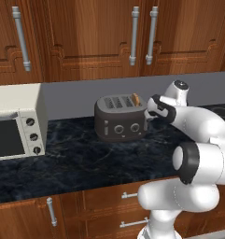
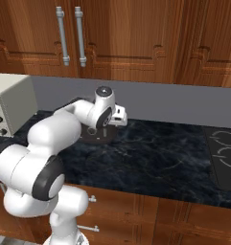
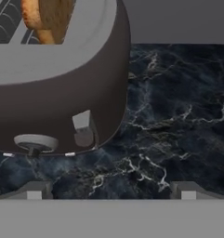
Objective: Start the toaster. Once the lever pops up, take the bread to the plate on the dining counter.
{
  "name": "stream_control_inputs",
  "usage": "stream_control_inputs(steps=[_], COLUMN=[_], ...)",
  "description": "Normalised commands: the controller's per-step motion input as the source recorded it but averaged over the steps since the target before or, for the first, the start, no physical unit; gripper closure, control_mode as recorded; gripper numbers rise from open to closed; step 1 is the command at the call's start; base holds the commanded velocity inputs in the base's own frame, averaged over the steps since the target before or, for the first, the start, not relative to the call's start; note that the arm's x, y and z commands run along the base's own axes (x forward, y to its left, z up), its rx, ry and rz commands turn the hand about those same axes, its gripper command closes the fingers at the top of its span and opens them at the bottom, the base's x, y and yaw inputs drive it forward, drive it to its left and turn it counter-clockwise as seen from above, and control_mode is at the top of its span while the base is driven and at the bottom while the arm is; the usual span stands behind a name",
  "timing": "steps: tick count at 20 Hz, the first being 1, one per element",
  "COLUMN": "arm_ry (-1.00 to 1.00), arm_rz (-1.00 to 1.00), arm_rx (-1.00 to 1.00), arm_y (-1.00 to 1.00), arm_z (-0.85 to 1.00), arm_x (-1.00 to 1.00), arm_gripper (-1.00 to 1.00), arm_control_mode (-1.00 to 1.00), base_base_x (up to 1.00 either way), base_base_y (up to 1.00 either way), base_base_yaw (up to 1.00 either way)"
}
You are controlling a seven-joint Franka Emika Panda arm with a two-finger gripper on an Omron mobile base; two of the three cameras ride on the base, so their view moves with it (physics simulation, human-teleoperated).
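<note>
The dark grey toaster (image 1: pixel 119 119) stands on the black marbled counter against the back wall. A tan-brown bread (image 1: pixel 136 99) slice sticks up from its rightmost slot. In the hand view the toaster (image 3: pixel 57 93) sits at upper left with the bread (image 3: pixel 44 17) on top. The lever (image 3: pixel 83 128) shows as a small tab low on the front, beside a round knob (image 3: pixel 34 142). My gripper (image 3: pixel 111 191) is open, just off the toaster's right end and above the counter, holding nothing. The plate and the dining counter are out of view.
A cream-white toaster oven (image 1: pixel 16 123) stands at the left end of the counter (image 1: pixel 86 163). Wooden wall cabinets hang above and drawers sit below the counter edge. A cooktop (image 2: pixel 225 160) lies at the right. My arm covers most of the toaster in the right base view.
</note>
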Motion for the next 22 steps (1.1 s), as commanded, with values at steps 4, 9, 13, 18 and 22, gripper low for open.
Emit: stream_control_inputs(steps=[4, 9, 13, 18, 22], arm_ry=[0.00, 0.00, 0.00, 0.00, 0.00], arm_rz=[0.00, 0.00, 0.00, 0.00, 0.00], arm_rx=[0.00, 0.00, 0.00, 0.00, 0.00], arm_y=[0.00, -0.02, -0.05, -0.04, 0.00], arm_z=[-0.12, -0.01, -0.01, -0.05, -0.08], arm_x=[0.17, 0.23, 0.15, 0.10, 0.07], arm_gripper=[-1.00, -1.00, -1.00, -1.00, -1.00], arm_control_mode=[-1.00, -1.00, -1.00, -1.00, -1.00], base_base_x=[0.00, 0.00, 0.00, 0.00, 0.00], base_base_y=[0.00, 0.00, 0.00, 0.00, 0.00], base_base_yaw=[0.00, 0.00, 0.00, 0.00, 0.00])
